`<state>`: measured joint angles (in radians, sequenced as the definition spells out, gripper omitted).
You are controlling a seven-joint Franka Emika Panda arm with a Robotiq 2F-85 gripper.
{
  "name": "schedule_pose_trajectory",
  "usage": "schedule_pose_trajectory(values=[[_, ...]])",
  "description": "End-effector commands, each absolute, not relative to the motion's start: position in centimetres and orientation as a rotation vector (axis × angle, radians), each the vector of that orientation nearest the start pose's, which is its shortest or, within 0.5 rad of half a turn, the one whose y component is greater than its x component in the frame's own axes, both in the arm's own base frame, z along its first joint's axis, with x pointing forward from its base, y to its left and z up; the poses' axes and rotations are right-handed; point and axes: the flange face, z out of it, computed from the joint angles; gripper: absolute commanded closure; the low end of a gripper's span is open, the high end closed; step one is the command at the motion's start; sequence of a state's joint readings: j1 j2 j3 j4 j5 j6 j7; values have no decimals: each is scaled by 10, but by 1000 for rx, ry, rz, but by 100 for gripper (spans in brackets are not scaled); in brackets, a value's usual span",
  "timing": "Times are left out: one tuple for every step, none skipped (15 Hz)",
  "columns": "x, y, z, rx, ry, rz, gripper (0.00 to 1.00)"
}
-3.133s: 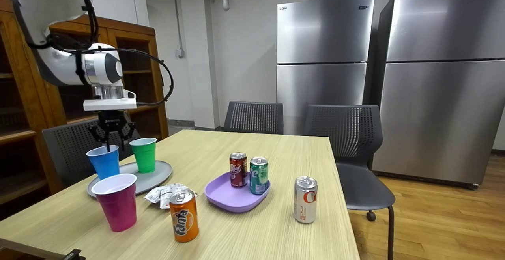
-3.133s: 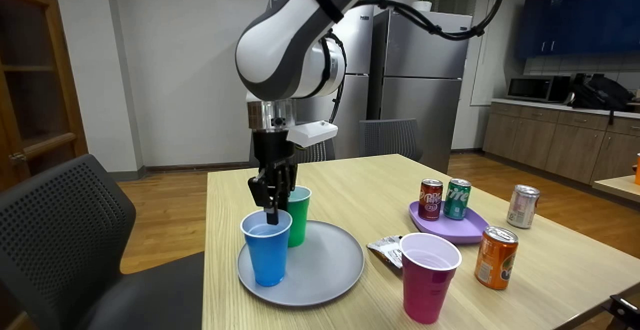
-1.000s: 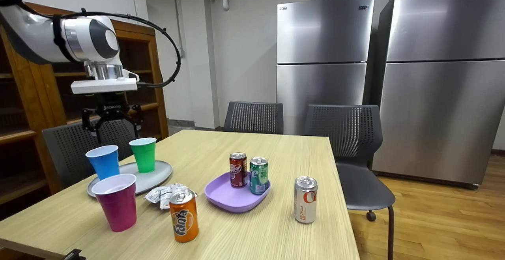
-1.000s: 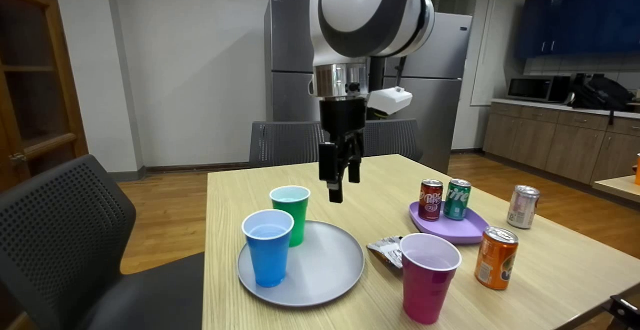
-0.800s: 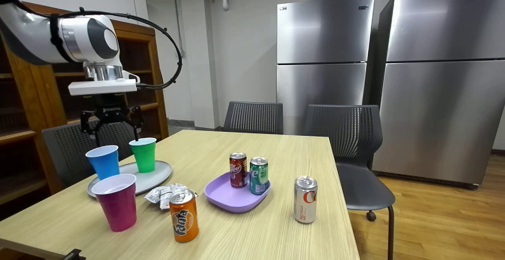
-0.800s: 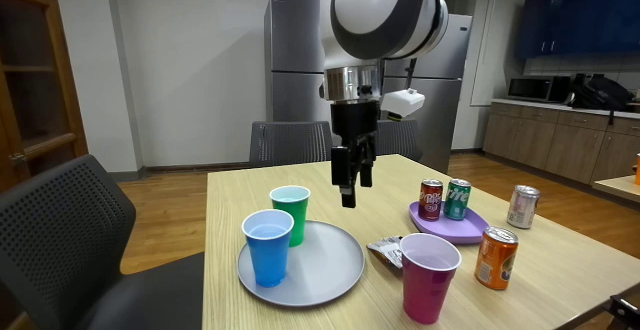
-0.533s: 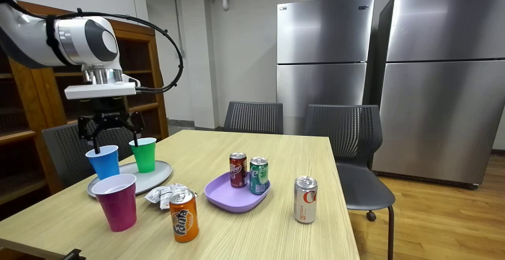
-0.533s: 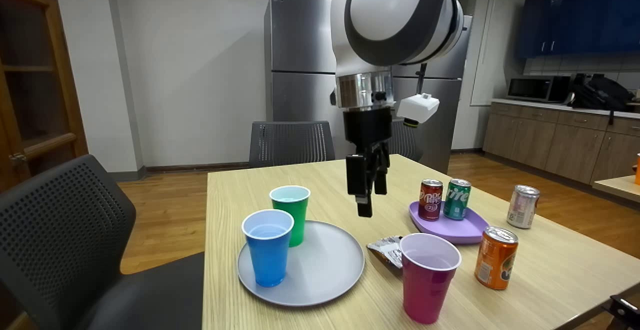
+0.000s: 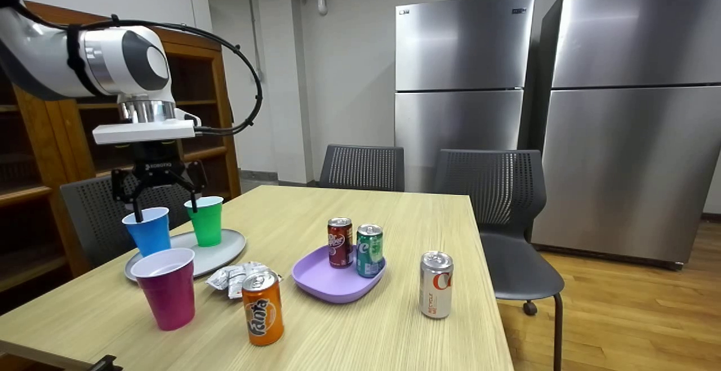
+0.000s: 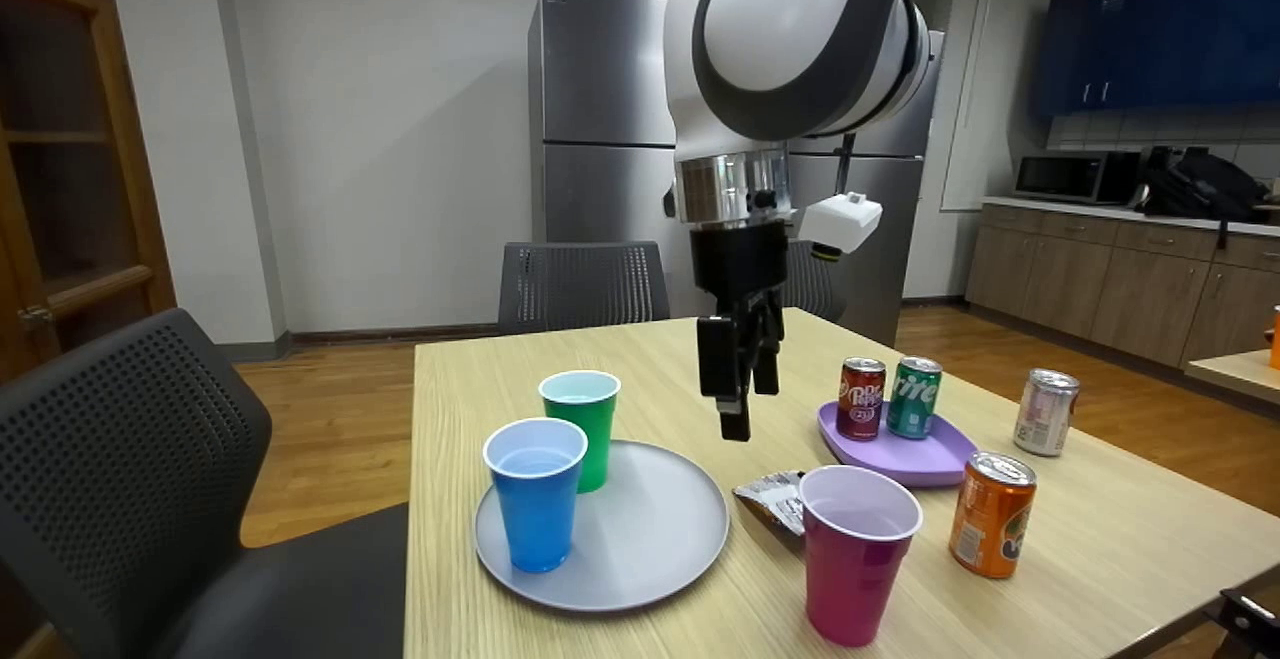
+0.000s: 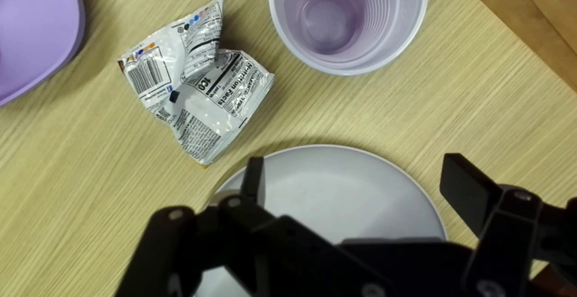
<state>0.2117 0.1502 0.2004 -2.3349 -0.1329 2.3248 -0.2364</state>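
Silver-white crinkled foil packet [image 11: 203, 94] beside round grey plate [image 11: 324, 193]: likely light, slippery; best pinched mid-body. My black gripper [image 11: 354, 173]: spread wide, empty.

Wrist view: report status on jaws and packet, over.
Jaws open, holding nothing. Packet on table, apart from jaws. Possible obstacle: cup, close beside packet.

The blue cup [image 10: 540, 524], green cup [image 10: 598, 451] and magenta cup [image 10: 855, 584] are smooth plastic with a gloss. The snack packet [image 11: 198, 107] is shiny, crinkled film; the orange can [image 9: 263, 314] is glossy metal, bright on top. The plate [image 11: 333, 189] and purple tray [image 11: 31, 31] are smooth, matt plastic, the table [image 9: 403, 222] smooth wood grain with a dull sheen. The gripper [image 9: 166, 215] is mostly matt. The metal fridges [image 9: 459, 140] look brushed; the wooden floor [image 9: 631, 303] gleams.
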Motion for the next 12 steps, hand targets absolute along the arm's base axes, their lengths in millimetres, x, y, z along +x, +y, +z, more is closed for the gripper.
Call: schedule_pose_trajectory(values=[[450,195,261,-2997,-1169,213,0],[447,194,261,-3000,-1160,205,0],[442,193,261,-2999,-1150,192,0],[439,192,260,-2994,-1147,184,0],[434,191,257,-2997,-1139,175,0],[429,189,255,-2993,-1131,171,0],[424,187,252,-2993,-1119,162,0],[419,185,250,-2988,-1109,165,0],[413,182,248,-2981,-1097,164,0],[406,180,247,-2980,-1083,166,0],[400,178,246,-2976,-1073,167,0],[395,175,245,-2973,-1062,168,0]])
